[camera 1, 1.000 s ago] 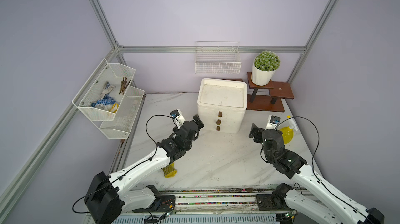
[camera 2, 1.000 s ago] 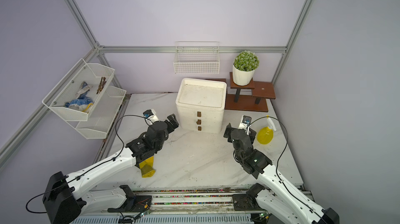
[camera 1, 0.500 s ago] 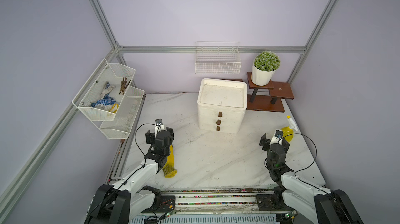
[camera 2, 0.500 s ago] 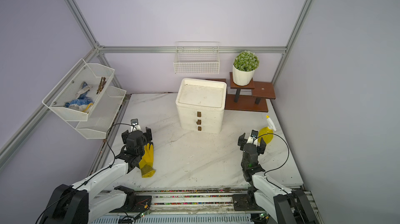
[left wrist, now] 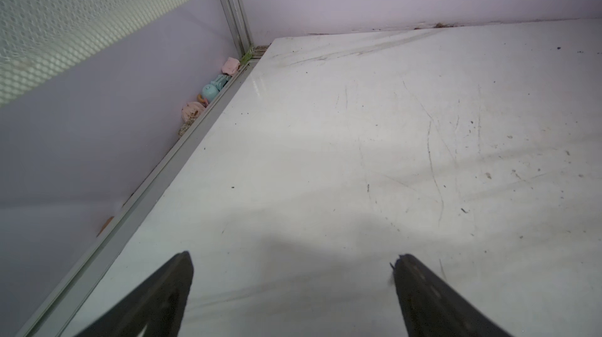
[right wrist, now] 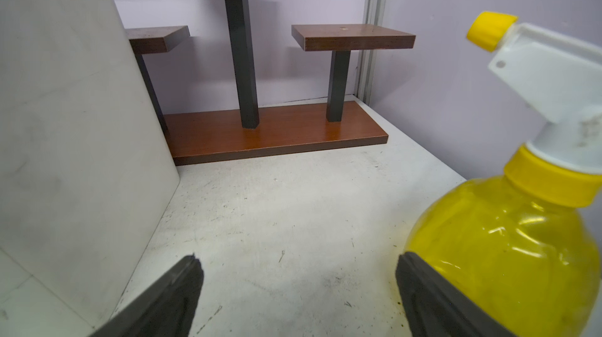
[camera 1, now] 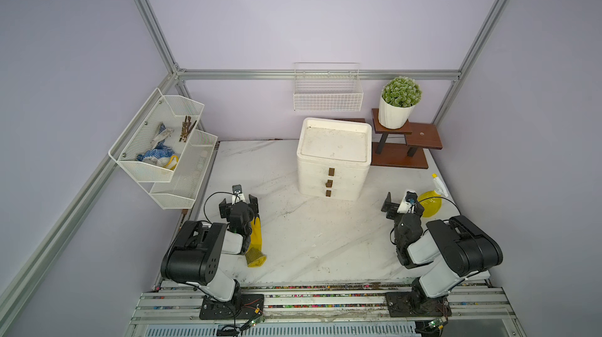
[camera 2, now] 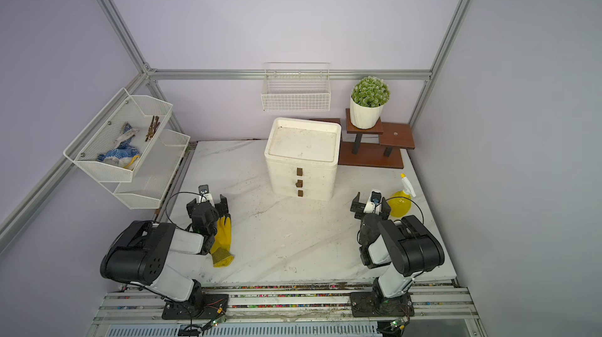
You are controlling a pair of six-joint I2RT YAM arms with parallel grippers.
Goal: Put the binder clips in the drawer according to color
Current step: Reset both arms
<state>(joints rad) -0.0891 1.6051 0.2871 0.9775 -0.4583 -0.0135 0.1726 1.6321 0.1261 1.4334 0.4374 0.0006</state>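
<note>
- We find no binder clips in any view, neither on the table (camera 1: 309, 241) nor in either pincer. We judge they may lie inside the drawer unit, which we cannot confirm.
- Ahead and left of the left pincer (camera 1: 238, 204), small pastel things (left wrist: 211, 89) sit in the gap between table edge and wall. They are too small to identify. A clip nudged over that edge would probably be out of reach.
- The left pincer is released, jaws wide, nothing between them, and only bare table lies ahead of it.
- A yellow glove (camera 1: 256, 237) lies just beside the left pincer's right finger and runs back under the arm. A careless closing or sweep could snag it, or its colour could be mistaken for a yellow clip.
- The drawer unit (camera 1: 334, 159) stands ahead of both pincers and between them. All three drawers are shut, so sorting by colour cannot be checked. We judge that a pull on one small knob (camera 1: 331, 172) might drag the whole unit rather than open the drawer.
- The right pincer (camera 1: 403, 206) is released and empty.
- A yellow spray bottle (right wrist: 505, 254) stands close against the outer side of the right pincer's right finger. A sideways swing could topple it.
</note>
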